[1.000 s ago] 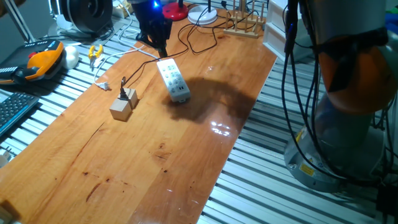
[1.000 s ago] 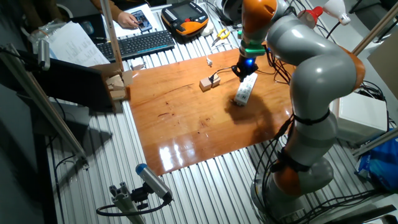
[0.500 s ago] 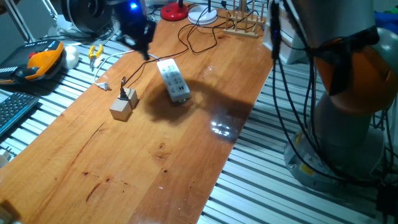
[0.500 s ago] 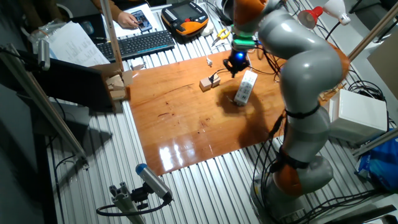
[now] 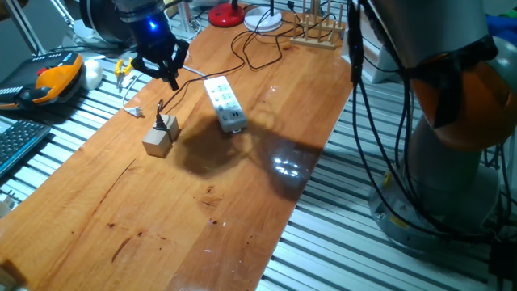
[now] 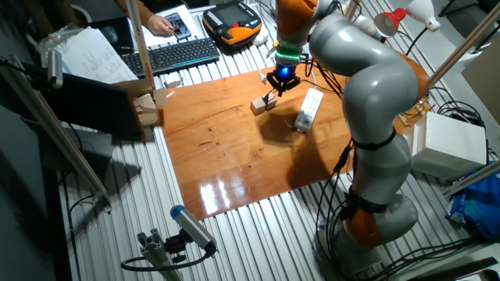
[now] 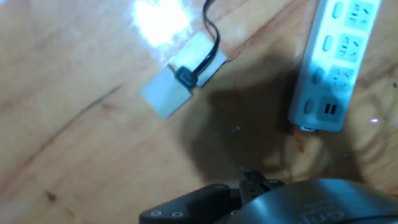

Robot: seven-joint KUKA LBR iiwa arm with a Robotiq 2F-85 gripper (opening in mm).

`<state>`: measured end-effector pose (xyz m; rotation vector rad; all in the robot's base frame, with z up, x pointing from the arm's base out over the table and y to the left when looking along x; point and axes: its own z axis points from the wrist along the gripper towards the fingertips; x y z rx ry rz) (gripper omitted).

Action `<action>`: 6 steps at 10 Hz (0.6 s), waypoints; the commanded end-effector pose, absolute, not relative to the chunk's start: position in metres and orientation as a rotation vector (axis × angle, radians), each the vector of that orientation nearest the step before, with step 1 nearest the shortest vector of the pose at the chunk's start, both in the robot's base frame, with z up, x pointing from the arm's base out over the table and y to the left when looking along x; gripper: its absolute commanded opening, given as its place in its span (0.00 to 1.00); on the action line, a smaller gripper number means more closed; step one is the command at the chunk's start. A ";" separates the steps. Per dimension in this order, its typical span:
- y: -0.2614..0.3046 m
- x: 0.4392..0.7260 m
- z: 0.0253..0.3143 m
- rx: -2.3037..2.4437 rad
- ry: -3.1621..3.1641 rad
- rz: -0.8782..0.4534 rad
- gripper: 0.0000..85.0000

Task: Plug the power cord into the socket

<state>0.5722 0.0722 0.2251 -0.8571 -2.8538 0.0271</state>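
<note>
I am watching the gripper (image 5: 167,74) hanging above the table (image 5: 242,202), now over the gap between the socket (image 5: 224,103) and the wooden cubes (image 5: 160,136) — a second ago it was sitting right over the far end of the socket, and half a second ago it was already sliding off toward the cubes' side. Its fingers are together; they are dark and small in both fixed views, and the hand view is showing only part of the hand's housing at the bottom edge.

The socket is lying flat on the wood, unchanged in place, its row of outlets facing up. In the hand view it (image 7: 331,68) is running down the right side of the picture, with the cubes (image 7: 182,76) well to its left.

The power cord (image 5: 164,115) is resting with its small black plug on top of the cubes, the thin black line trailing back toward the socket's far end — apart from the socket, not in any outlet. In the other fixed view the gripper (image 6: 279,80) is hovering just beside the cubes (image 6: 260,104), between them and the socket (image 6: 308,109).
</note>
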 end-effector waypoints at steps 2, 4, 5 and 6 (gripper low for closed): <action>0.072 0.572 0.225 -1.638 -2.540 0.015 0.00; 0.072 0.572 0.225 -1.589 -2.560 0.021 0.00; 0.072 0.572 0.225 -1.541 -2.595 0.020 0.00; 0.072 0.572 0.225 -1.518 -2.599 0.004 0.00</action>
